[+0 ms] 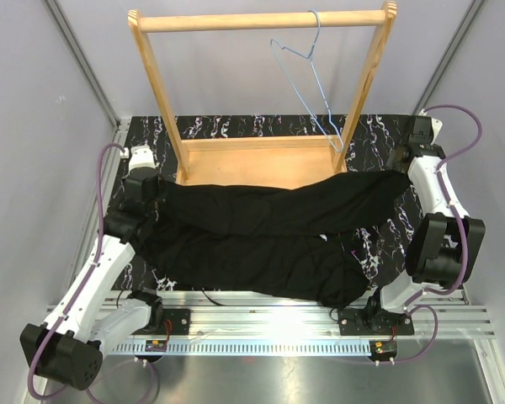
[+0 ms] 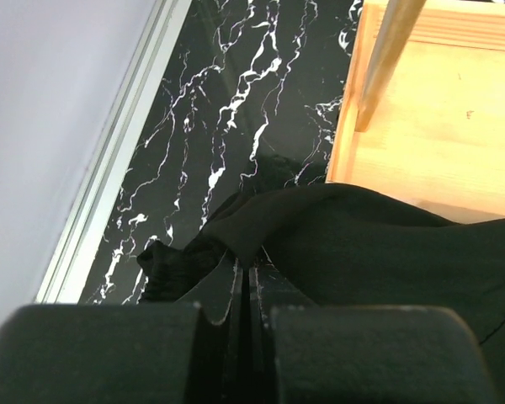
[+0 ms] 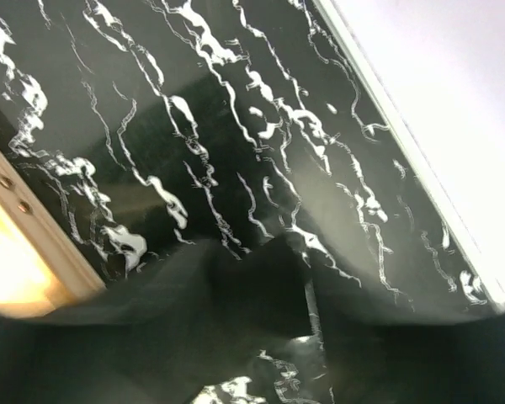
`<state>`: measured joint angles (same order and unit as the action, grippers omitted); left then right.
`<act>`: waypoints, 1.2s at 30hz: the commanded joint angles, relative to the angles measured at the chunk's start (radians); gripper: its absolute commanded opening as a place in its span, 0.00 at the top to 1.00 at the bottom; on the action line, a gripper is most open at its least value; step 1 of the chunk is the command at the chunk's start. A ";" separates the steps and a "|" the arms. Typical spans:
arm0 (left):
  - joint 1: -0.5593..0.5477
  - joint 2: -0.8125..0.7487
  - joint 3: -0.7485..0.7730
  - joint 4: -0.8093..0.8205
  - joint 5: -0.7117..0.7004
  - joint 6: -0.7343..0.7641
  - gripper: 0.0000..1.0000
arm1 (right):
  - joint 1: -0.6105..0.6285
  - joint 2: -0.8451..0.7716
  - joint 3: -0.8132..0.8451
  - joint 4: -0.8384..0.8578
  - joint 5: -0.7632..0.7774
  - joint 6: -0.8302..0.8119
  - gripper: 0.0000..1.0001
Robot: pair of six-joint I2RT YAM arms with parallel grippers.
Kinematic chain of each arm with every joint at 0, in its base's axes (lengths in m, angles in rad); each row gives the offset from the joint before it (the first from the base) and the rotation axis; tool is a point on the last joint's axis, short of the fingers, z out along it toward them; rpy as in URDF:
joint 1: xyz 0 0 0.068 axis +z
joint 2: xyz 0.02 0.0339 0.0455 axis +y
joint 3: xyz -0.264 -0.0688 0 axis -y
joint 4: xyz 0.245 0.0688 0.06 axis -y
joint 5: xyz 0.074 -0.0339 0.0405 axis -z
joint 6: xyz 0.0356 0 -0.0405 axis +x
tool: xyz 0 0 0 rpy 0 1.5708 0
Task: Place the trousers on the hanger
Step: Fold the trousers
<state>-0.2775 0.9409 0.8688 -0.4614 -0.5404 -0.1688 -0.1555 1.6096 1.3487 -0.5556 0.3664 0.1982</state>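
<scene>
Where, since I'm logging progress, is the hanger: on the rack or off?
On: the hanger hangs by its hook from the wooden rack's top bar.

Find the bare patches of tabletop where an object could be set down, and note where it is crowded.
Free: the marble strip of table behind the wooden rack, and the patch between the trousers and the right arm. Crowded: the middle, where the trousers spread from arm to arm and overlap the rack's base.

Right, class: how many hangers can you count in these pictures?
1. The hanger hooks over the rack's top bar, near its right end. The trousers could hide another.
</scene>
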 commanded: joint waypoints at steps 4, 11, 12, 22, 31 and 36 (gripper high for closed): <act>0.017 -0.034 0.013 0.018 0.022 -0.021 1.00 | -0.010 -0.037 0.029 -0.023 -0.020 0.006 0.00; 0.031 -0.086 0.018 0.006 0.013 -0.024 1.00 | -0.010 -0.060 -0.098 -0.139 -0.078 0.029 0.00; 0.032 -0.090 0.019 0.004 0.011 -0.023 1.00 | -0.010 -0.059 -0.106 -0.165 -0.107 0.029 0.00; 0.072 -0.108 0.019 -0.003 0.019 -0.032 1.00 | -0.010 -0.063 -0.192 -0.329 -0.256 0.003 0.06; 0.083 -0.108 0.021 -0.005 0.033 -0.038 1.00 | 0.002 0.021 -0.234 -0.337 -0.466 -0.014 0.25; 0.089 -0.105 0.021 -0.006 0.030 -0.040 1.00 | 0.022 0.114 -0.215 -0.339 -0.462 -0.022 0.27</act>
<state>-0.1986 0.8513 0.8688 -0.4854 -0.5182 -0.2035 -0.1474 1.6871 1.1088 -0.8806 -0.0540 0.1967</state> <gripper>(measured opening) 0.012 0.731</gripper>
